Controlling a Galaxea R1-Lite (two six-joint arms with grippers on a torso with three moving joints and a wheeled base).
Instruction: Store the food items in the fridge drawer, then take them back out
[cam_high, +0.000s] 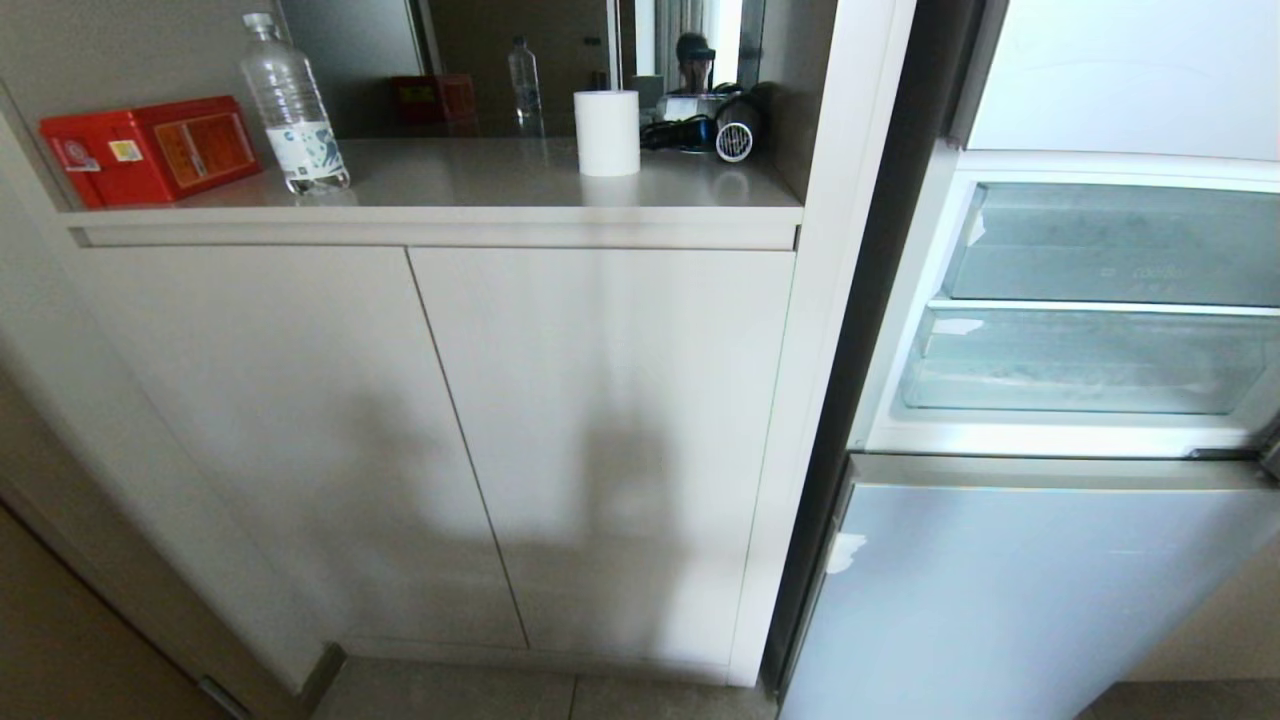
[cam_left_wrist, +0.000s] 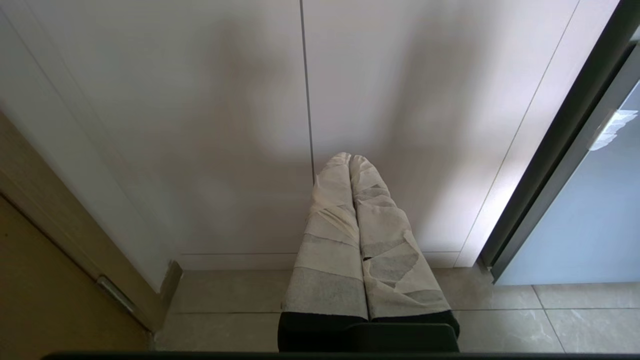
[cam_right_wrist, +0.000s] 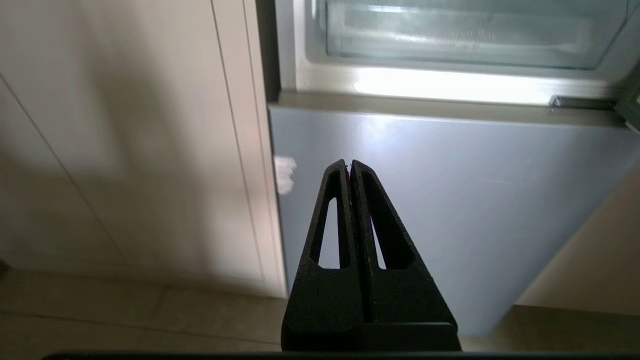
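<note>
The fridge stands open at the right of the head view. The fridge drawer (cam_high: 1080, 365) is the lower of two clear plastic compartments, pushed in, with a white tape scrap on its front lip. Above it sits a clear bin (cam_high: 1110, 245) with faint lettering. No food items show in any view. My left gripper (cam_left_wrist: 349, 157), its fingers wrapped in white tape, is shut and empty, facing the cabinet doors low near the floor. My right gripper (cam_right_wrist: 348, 162) is shut and empty in front of the fridge's closed lower door (cam_right_wrist: 450, 200). Neither arm appears in the head view.
A cabinet (cam_high: 450, 440) with two closed doors fills the left. On its counter stand a red box (cam_high: 150, 148), a water bottle (cam_high: 293, 105), a white roll (cam_high: 606, 132) and a hair dryer (cam_high: 735, 130). A mirror behind shows a person. Tiled floor (cam_left_wrist: 225, 310) lies below.
</note>
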